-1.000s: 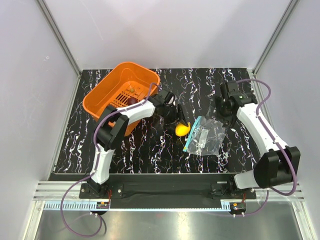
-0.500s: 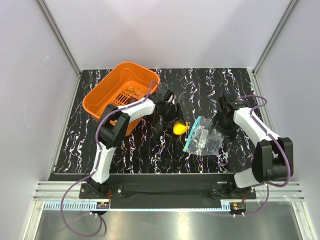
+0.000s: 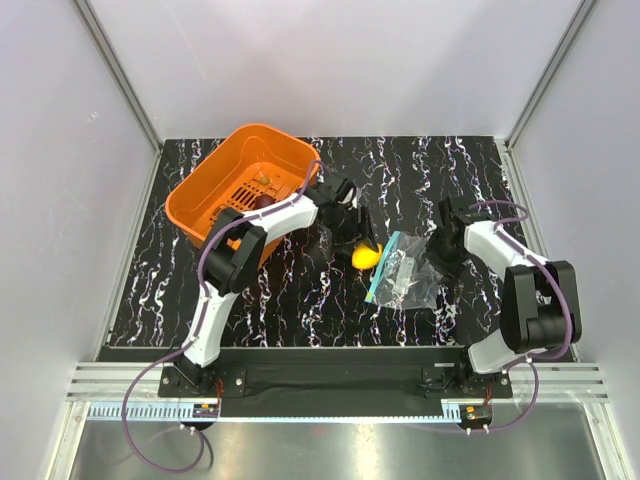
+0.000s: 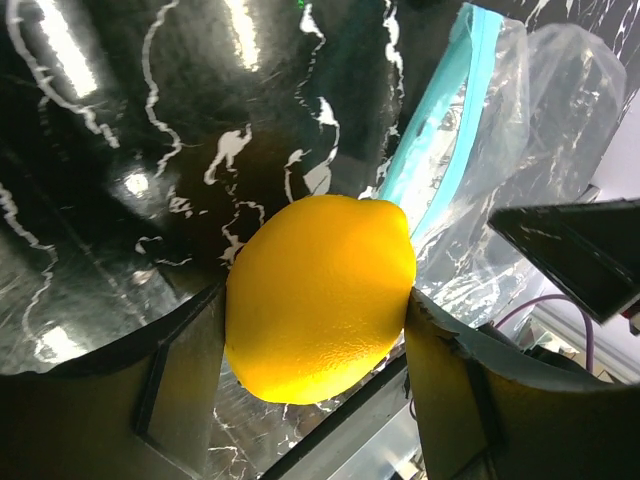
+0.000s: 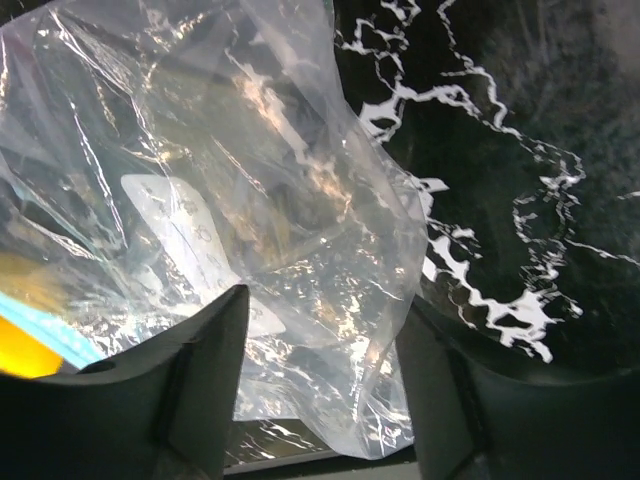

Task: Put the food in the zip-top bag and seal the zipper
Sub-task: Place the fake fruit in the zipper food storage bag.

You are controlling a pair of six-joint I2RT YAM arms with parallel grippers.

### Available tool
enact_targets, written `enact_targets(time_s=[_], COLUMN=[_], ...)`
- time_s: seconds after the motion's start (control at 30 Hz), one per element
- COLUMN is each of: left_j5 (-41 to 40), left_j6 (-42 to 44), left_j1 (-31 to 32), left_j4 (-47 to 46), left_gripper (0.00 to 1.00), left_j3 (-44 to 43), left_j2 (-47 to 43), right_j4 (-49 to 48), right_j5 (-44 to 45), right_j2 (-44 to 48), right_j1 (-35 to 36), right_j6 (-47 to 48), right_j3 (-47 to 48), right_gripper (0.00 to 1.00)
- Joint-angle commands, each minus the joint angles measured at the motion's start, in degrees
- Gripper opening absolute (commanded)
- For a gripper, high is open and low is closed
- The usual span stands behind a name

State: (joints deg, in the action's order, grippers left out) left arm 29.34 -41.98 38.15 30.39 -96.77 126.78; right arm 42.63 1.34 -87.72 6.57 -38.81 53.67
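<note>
1. Left gripper [image 4: 315, 335]: clamped on the yellow fruit [image 4: 320, 295], one finger pressed to each side.
2. The fruit sits just beside the bag's blue zipper [image 4: 440, 150], on the side toward the basket. We can't tell whether it touches the table [image 3: 300, 290].
3. Right gripper [image 5: 320, 390]: fingers stand apart, straddling the far edge of the clear bag [image 5: 230, 200]. Crinkled film fills the gap between them, and we can't tell whether it's actually pinched.
4. The bag lies on the table between the two grippers. Its zipper edge faces the left arm and its body is puffed and wrinkled. We can't tell whether the mouth is parted.
5. The orange basket [image 3: 215, 185] is at the far left of the table, well apart from the bag. A dark fruit [image 3: 263, 202] lies inside it.
</note>
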Motion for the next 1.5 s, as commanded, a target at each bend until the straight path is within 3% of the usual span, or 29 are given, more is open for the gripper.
enact_targets(time_s=[0.0, 0.37, 0.9, 1.2, 1.47], left_j5=[-1.4, 4.3, 9.2, 4.0, 6.9], left_j6=[2.0, -1.4, -6.4, -1.8, -7.8], left_j1=[0.8, 1.0, 2.5, 4.1, 4.4], left_j4=[2.2, -2.9, -7.7, 0.5, -5.2], left_gripper=[0.42, 0.40, 0.36, 0.36, 0.38], left_j3=[-1.4, -0.6, -2.4, -10.7, -8.8], left_j2=[3.5, 5.0, 3.5, 3.8, 4.0], right_j4=[-3.6, -5.5, -6.6, -6.2, -5.9], right_j5=[-0.4, -0.5, -1.2, -3.1, -5.6], right_j2=[-1.4, -6.8, -7.3, -6.3, -4.8], right_j1=[-0.4, -0.5, -0.4, 0.3, 0.9], right_j6=[0.0, 1.8, 3.8, 6.3, 7.3], right_j3=[0.0, 1.2, 3.5, 4.9, 5.2], right_gripper=[0.64, 0.59, 0.59, 0.58, 0.55])
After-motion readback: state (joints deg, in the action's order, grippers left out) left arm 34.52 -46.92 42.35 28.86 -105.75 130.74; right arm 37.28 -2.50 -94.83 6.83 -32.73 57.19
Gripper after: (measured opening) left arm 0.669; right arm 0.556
